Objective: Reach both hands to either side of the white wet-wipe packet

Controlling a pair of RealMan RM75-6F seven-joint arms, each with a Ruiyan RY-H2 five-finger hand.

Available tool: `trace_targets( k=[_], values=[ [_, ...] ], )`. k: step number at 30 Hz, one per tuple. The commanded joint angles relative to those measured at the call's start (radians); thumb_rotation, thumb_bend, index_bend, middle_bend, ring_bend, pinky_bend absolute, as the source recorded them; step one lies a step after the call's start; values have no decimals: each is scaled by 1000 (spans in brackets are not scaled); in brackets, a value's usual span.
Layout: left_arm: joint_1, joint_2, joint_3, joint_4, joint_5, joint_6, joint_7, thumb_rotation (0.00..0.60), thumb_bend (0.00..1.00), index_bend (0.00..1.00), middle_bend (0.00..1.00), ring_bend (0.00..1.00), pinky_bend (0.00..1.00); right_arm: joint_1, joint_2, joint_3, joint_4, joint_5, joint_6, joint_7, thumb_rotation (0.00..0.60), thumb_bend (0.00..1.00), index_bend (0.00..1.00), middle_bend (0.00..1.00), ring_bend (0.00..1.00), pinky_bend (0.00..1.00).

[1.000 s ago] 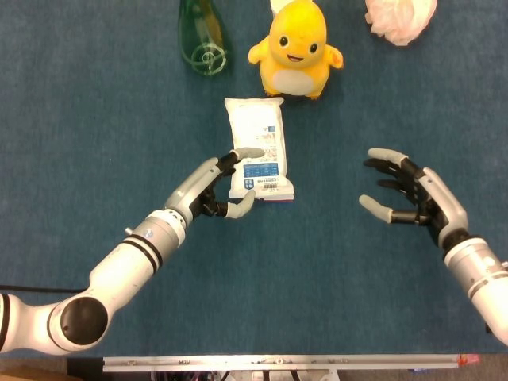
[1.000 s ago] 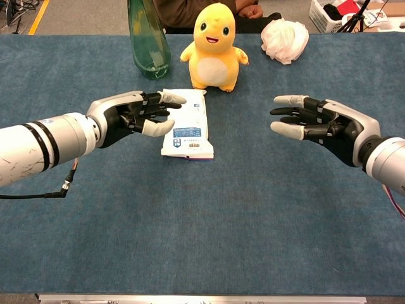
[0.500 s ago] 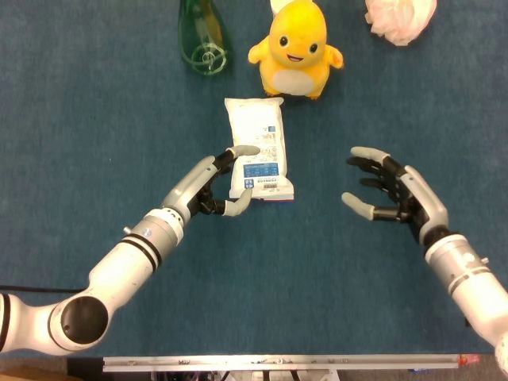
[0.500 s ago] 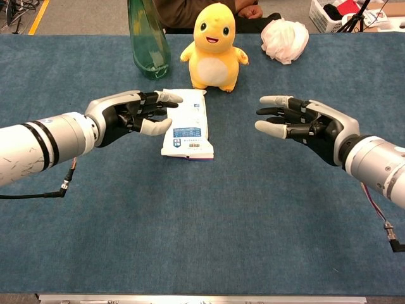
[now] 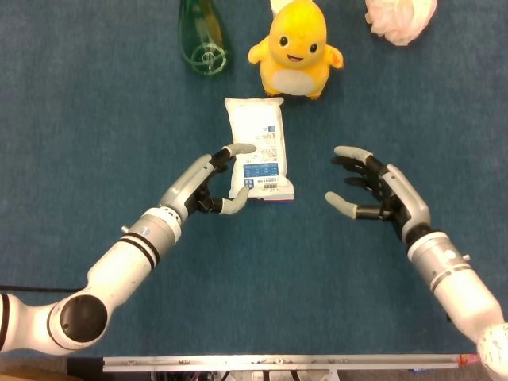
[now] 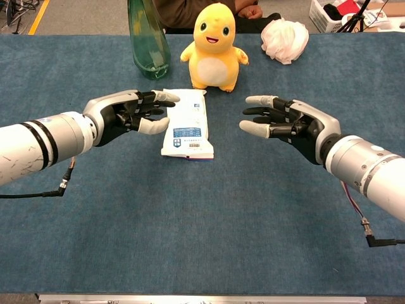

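Note:
The white wet-wipe packet (image 5: 257, 148) (image 6: 187, 122) lies flat on the blue table, long axis running away from me, blue label near its front end. My left hand (image 5: 208, 184) (image 6: 130, 115) is open at the packet's left edge, fingertips over or touching that edge; contact is unclear. My right hand (image 5: 373, 193) (image 6: 285, 123) is open to the packet's right, palm facing it, fingers spread, with a clear gap of bare table between them.
A yellow plush toy (image 5: 295, 49) (image 6: 214, 45) stands just behind the packet. A green glass bottle (image 5: 202, 36) (image 6: 147, 38) is at the back left. A crumpled white cloth (image 5: 400, 19) (image 6: 284, 39) lies at the back right.
My right hand has moved steadily left toward the packet, narrowing the gap. The left hand has drawn back slightly at the packet's left edge. The packet has not moved.

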Motion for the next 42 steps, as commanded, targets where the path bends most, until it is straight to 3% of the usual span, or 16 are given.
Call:
trace_targets(
  k=[1,42],
  values=[
    [1,0,0,1,0,-1,2,600,500,118,62,0,49,4,-10,2,5,5,0,-6,600,246,207,212,112,159],
    [11,0,-18,5,-3,-14,0,598,500,119,62,0,49,8,-34,28,10,27,-1,-30,600,246,207,211,112,159]
  ],
)
